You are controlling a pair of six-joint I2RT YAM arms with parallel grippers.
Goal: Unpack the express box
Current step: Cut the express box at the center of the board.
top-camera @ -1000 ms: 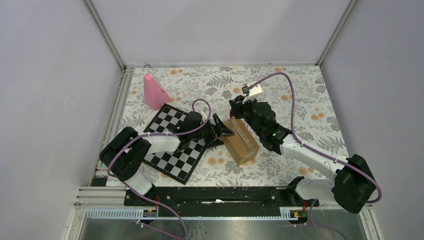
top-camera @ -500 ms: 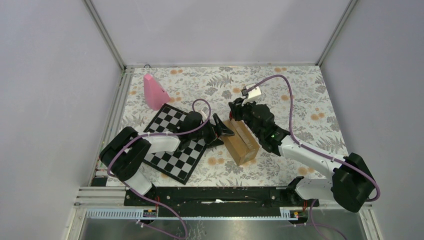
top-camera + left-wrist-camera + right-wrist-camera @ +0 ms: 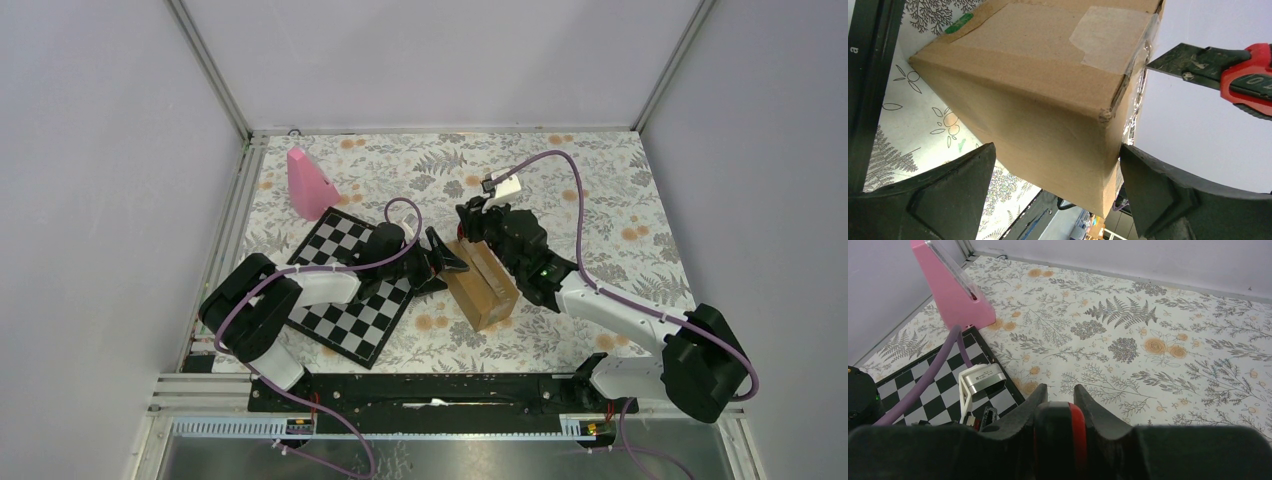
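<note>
My left gripper (image 3: 1055,152) stands wide apart around the express box (image 3: 1038,100) on the counter (image 3: 600,200). My right gripper (image 3: 1060,390), clamped on the red knife (image 3: 1248,82), has crept a little closer. The blade tip is at the tape (image 3: 1108,42), so I think cutting can start.

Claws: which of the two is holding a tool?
The right claw, shut on a red-handled utility knife whose blade is at the express box's taped edge; the left claw stands open astride that box.

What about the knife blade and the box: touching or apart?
Touching. The left wrist view shows the knife blade tip meeting the tape on the box edge, with no gap.
</note>
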